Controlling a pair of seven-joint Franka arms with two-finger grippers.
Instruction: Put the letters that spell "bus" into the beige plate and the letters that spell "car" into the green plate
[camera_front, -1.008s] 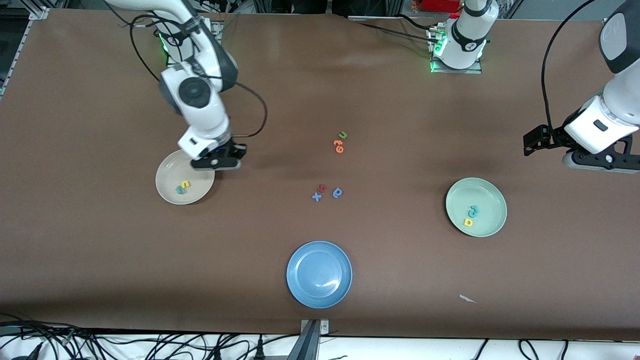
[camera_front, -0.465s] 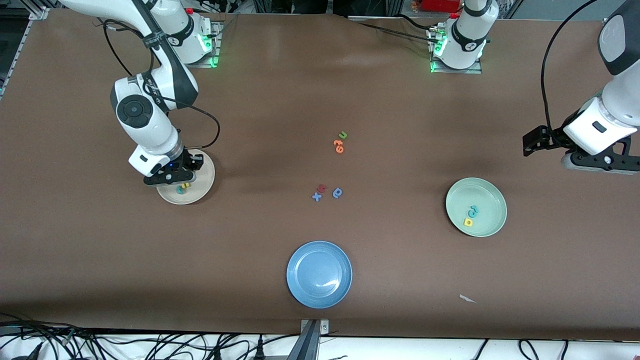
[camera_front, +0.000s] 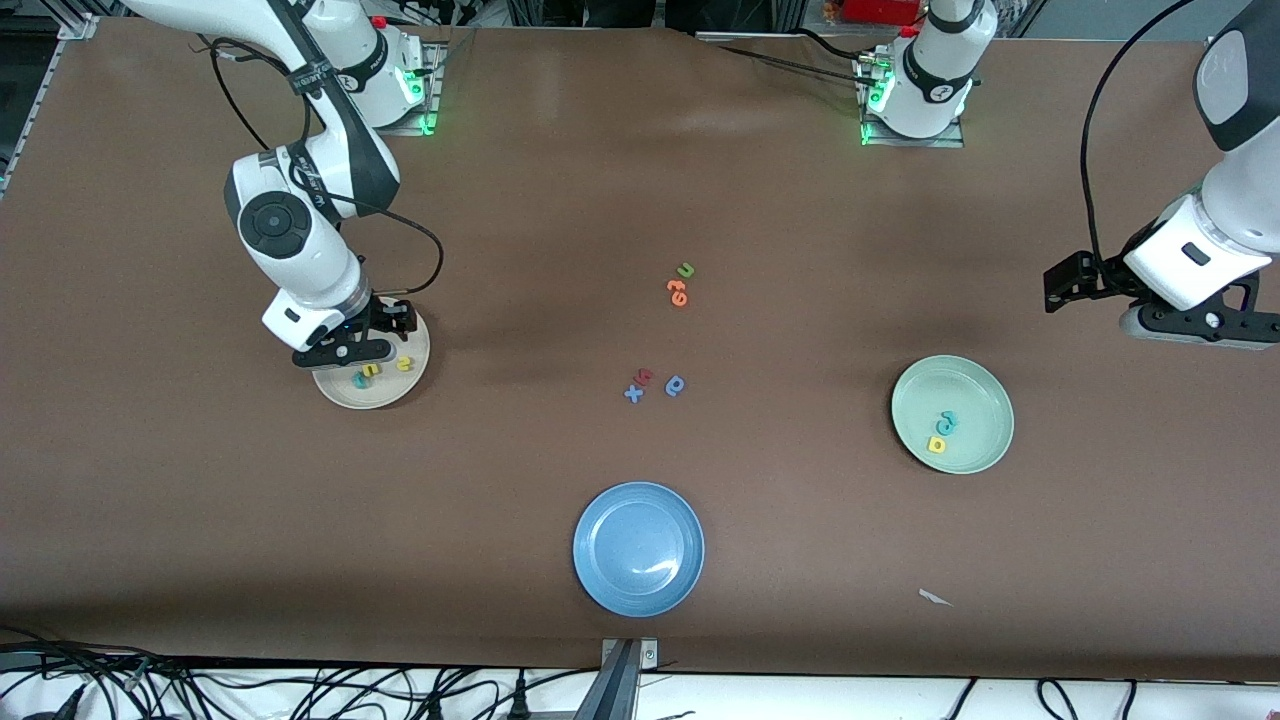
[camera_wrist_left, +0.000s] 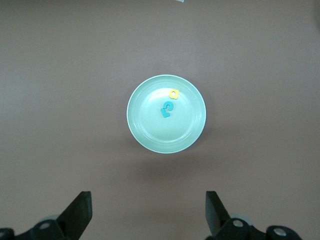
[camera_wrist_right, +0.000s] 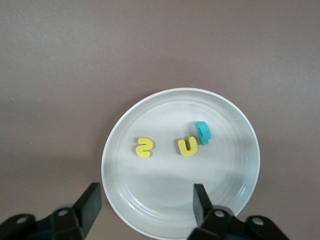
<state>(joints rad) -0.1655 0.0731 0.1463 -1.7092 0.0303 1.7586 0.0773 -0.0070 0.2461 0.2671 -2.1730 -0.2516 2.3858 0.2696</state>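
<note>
Right claw empty over beige plate

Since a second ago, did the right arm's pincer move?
Yes. The right pincer swung toward the right arm's end of the table, crossing the beige plate from its edge nearest the table's middle to about its centre.

The green plate holds two teal letters touching, a yellow letter beside them.
</note>
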